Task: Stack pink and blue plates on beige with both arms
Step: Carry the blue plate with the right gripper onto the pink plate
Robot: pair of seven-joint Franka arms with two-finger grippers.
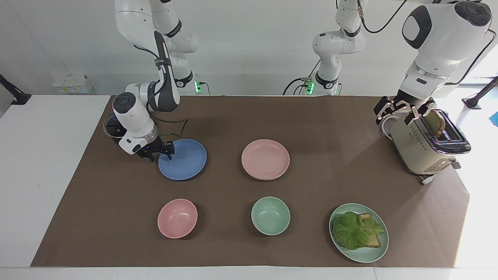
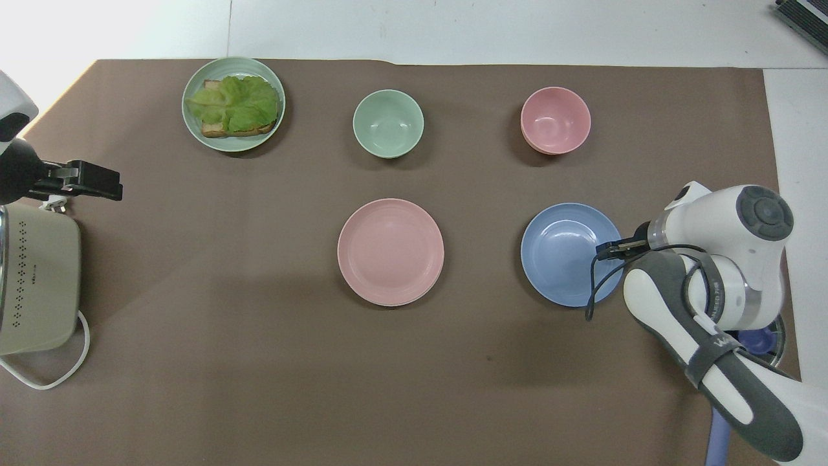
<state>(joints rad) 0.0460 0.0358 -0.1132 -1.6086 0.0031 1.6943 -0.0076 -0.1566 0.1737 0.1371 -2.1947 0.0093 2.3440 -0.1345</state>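
The blue plate [image 1: 183,159] [image 2: 569,254] lies flat on the brown mat toward the right arm's end of the table. My right gripper [image 1: 163,151] [image 2: 608,248] is low at that plate's rim, on the edge toward the right arm's end. The pink plate [image 1: 265,158] [image 2: 390,251] lies beside the blue one at the mat's middle. A thin second rim shows under it; the beige plate itself is hidden. My left gripper [image 1: 402,112] [image 2: 90,181] waits open over the toaster [image 1: 424,146], holding nothing.
Farther from the robots stand a pink bowl [image 1: 177,217], a green bowl [image 1: 270,215] and a green plate [image 1: 375,252] with toast and lettuce. A bread slice sticks out of the toaster. A dark round container [image 1: 111,130] sits by the right arm.
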